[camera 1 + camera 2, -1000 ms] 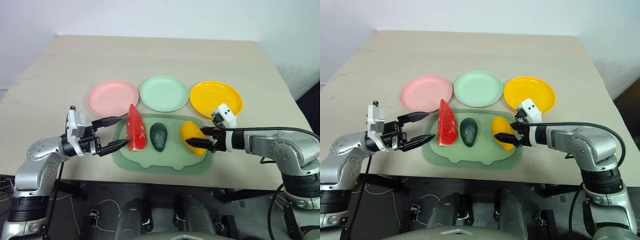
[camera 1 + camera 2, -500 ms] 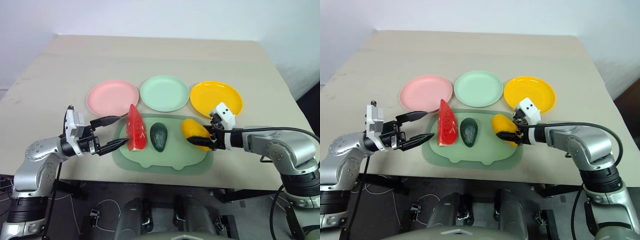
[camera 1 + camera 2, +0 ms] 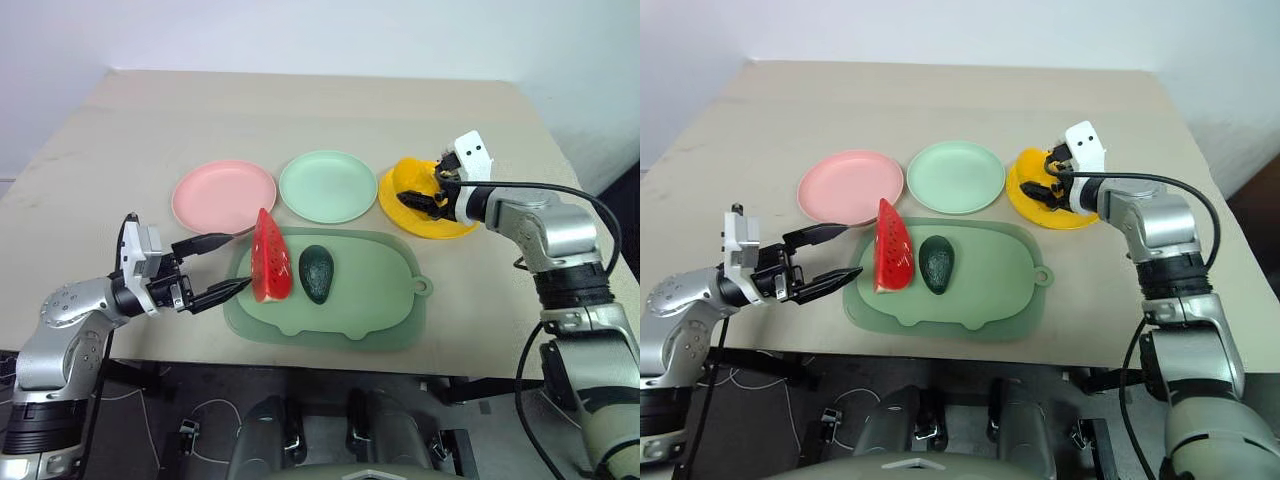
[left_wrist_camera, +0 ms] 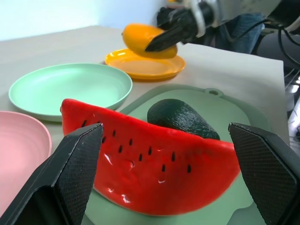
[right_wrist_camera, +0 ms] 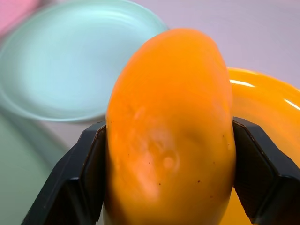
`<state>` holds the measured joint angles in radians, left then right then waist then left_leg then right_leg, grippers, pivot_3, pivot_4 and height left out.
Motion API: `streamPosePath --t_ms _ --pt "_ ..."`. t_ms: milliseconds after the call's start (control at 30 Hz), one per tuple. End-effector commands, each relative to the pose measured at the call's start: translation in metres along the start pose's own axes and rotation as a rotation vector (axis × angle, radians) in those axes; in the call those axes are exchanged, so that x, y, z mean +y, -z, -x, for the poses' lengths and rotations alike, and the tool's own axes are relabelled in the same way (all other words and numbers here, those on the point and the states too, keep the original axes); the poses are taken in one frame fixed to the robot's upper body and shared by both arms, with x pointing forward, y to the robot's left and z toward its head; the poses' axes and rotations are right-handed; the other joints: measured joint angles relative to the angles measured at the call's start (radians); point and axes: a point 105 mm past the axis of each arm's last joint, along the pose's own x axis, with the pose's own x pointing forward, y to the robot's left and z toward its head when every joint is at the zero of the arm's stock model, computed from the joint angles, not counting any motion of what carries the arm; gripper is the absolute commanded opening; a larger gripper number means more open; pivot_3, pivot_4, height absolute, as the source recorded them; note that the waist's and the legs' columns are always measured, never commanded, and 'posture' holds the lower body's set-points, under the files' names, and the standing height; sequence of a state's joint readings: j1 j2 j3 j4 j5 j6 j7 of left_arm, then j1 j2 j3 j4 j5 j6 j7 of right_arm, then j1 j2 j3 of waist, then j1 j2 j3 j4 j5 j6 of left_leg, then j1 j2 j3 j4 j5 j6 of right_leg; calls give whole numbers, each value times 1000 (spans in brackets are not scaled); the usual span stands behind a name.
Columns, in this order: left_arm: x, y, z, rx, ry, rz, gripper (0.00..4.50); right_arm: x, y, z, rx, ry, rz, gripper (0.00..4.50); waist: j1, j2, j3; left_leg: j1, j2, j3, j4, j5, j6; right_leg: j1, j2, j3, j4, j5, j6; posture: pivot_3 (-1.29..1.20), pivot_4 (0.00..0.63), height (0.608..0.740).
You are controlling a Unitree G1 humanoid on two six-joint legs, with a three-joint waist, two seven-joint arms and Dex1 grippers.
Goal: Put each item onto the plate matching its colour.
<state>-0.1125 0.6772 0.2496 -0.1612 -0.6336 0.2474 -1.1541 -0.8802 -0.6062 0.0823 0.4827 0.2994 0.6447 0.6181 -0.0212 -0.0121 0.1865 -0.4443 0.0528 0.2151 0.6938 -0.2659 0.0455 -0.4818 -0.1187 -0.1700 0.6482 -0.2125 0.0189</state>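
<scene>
My right gripper (image 3: pixel 424 193) is shut on the yellow mango (image 5: pixel 171 126), its fingers (image 5: pixel 89 173) pressed on both sides. It holds the fruit just above the left part of the yellow plate (image 3: pixel 445 226). The red watermelon wedge (image 3: pixel 270 258) stands on edge at the left of the mat, with the dark green avocado (image 3: pixel 318 272) beside it. My left gripper (image 3: pixel 244 261) is open and level at the wedge's left side, one finger (image 4: pixel 70 178) toward each end and apart from it. The pink plate (image 3: pixel 223 195) and mint green plate (image 3: pixel 328 185) hold nothing.
The translucent green mat (image 3: pixel 375 300) lies near the table's front edge, with bare room on its right half. The three plates form a row just behind it. Beige table stretches beyond the plates to the back edge.
My right gripper has lifted the mango off the mat and carried it away and to the right, over the yellow plate. The left gripper has stayed by the watermelon.
</scene>
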Motion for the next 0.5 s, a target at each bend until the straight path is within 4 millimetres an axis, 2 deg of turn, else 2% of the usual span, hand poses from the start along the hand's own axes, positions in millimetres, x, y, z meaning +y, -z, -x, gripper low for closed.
streamPosePath --t_ms 33,233,267,333,433,500 --pt "-3 -10 3 -12 -3 -45 4500 -17 -11 -3 -13 54 31 3201 -1 0 0 0 0 0 0 0 0 0 0 0 1 0 0 0 150 696" --pt "-6 -9 6 -6 -15 -39 4500 -27 -5 -9 19 76 33 3201 -6 1 0 0 0 0 1 0 0 0 0 0 1 0 0 0 150 696" --pt "-6 -9 6 -5 -16 -38 4500 -28 -4 -10 28 83 33 3907 -9 1 0 0 0 0 1 0 0 0 0 0 2 0 0 0 150 696" --pt "-6 -9 6 -4 -18 -38 4500 -29 -4 -11 37 88 35 4489 -15 1 0 0 0 0 2 0 0 0 0 0 2 0 0 0 150 696" --pt "-6 -10 7 -3 -23 -40 4500 -29 -8 -9 29 77 40 4489 -23 1 0 0 0 0 2 0 0 0 0 0 2 0 1 0 150 696" --pt "-5 -11 7 -4 -25 -43 4500 -32 -18 -1 -3 87 41 4489 -24 1 1 0 1 0 2 0 0 0 0 0 2 0 1 0 150 696"
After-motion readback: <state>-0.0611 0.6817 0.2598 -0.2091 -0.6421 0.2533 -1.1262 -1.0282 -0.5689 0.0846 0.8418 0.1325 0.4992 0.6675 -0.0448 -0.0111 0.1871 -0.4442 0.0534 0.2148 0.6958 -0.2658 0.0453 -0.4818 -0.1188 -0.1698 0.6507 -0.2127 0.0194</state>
